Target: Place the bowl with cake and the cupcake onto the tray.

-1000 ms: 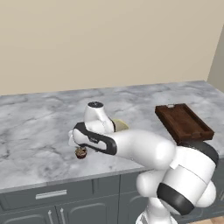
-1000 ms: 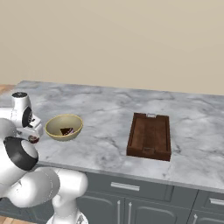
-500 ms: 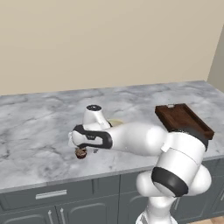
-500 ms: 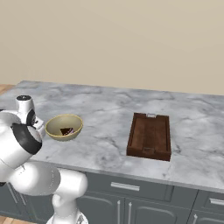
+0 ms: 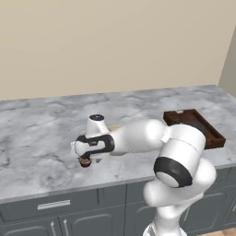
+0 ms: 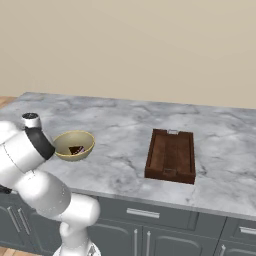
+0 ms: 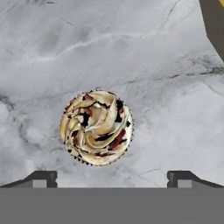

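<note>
The cupcake [image 7: 96, 127], round with a swirled cream top flecked dark brown and red, stands on the marble counter straight below my gripper [image 7: 112, 177]. The gripper is open, its two dark fingertips [image 7: 43, 178] set wider apart than the cupcake and not touching it. From the left base, the gripper [image 5: 85, 156] hangs just over the cupcake [image 5: 85, 162] near the counter's front edge. The tan-yellow bowl [image 6: 74, 145] holds the dark cake wedge [image 6: 76, 149] and sits beside my arm. The dark wooden tray [image 6: 171, 155] lies to the right, with nothing in it.
The grey marble counter [image 6: 120, 125] runs wide behind the bowl and between bowl and tray. Its front edge [image 5: 55, 191] is close to the cupcake. A tan edge of the bowl [image 7: 214, 22] shows in the hand view's top right corner.
My arm's elbow has swung higher and further left in the left base view. The hand has stayed over the cupcake, jaws still open.
</note>
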